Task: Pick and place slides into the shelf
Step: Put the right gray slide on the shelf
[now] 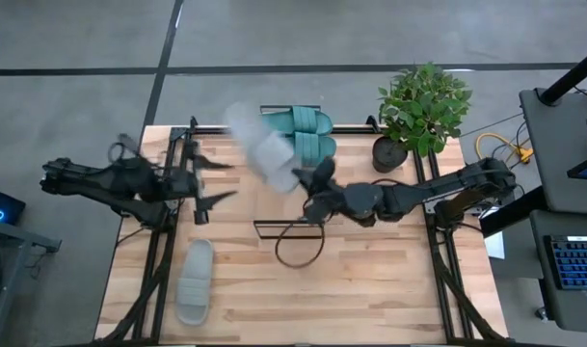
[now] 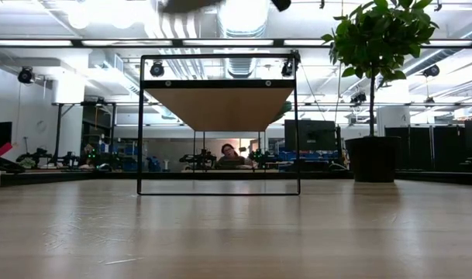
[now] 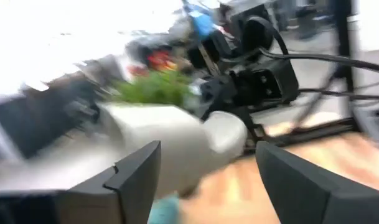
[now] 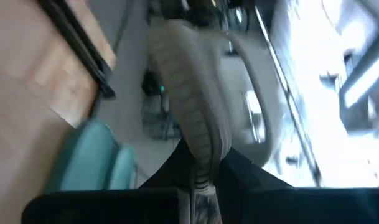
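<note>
a light grey slide [image 1: 262,146] is clamped in the right gripper [image 1: 307,183] above the shelf [image 1: 274,128], where the teal pair [image 1: 307,133] is seen lying. the left gripper [image 1: 214,180] is held open just beside it, empty. the second grey slide [image 1: 195,280] is left on the table [image 1: 370,280]

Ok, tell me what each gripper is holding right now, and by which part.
The right gripper pinches a grey slide by its sole edge, above the shelf. The left gripper is open, holding nothing.
</note>
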{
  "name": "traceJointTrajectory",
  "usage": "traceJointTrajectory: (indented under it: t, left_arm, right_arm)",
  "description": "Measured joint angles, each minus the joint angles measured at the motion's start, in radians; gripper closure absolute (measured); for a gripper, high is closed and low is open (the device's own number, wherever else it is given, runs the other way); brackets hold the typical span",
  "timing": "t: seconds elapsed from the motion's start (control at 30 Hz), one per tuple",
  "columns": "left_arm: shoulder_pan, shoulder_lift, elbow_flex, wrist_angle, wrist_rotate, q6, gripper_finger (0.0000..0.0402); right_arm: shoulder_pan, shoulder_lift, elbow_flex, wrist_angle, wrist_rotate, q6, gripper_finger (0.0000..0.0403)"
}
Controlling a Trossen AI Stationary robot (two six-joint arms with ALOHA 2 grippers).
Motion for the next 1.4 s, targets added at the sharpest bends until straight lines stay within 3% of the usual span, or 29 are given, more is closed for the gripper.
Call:
traceJointTrajectory:
  t: [0.17, 0.5, 0.7, 0.87, 1.27, 1.4]
  left_arm:
    - [0.001, -0.062, 0.000, -0.007, -0.100, 0.129, 0.0144]
    - [0.000, -0.054, -0.022, -0.007, -0.105, 0.292, 0.0143]
    - [-0.001, 0.034, -0.029, -0.006, -0.114, 0.404, 0.0143]
    - [-0.009, 0.145, -0.027, 0.099, -0.243, 0.570, 0.0143]
    - [-0.030, 0.334, -0.023, 0.367, -0.304, 0.869, 0.0143]
    - [-0.030, 0.384, -0.018, 0.461, -0.368, 0.970, 0.0143]
  right_arm:
    - [0.006, -0.028, 0.000, -0.012, 0.090, 0.090, 0.0379]
    - [0.011, -0.033, -0.003, -0.026, 0.133, 0.239, 0.0379]
    - [0.037, -0.034, -0.003, -0.017, 0.222, 0.280, 0.0379]
    - [0.060, -0.034, -0.003, -0.016, 0.319, 0.279, 0.0379]
    - [0.060, -0.035, -0.005, -0.017, 0.317, 0.338, 0.0383]
    - [0.060, -0.035, -0.006, -0.018, 0.313, 0.355, 0.0383]
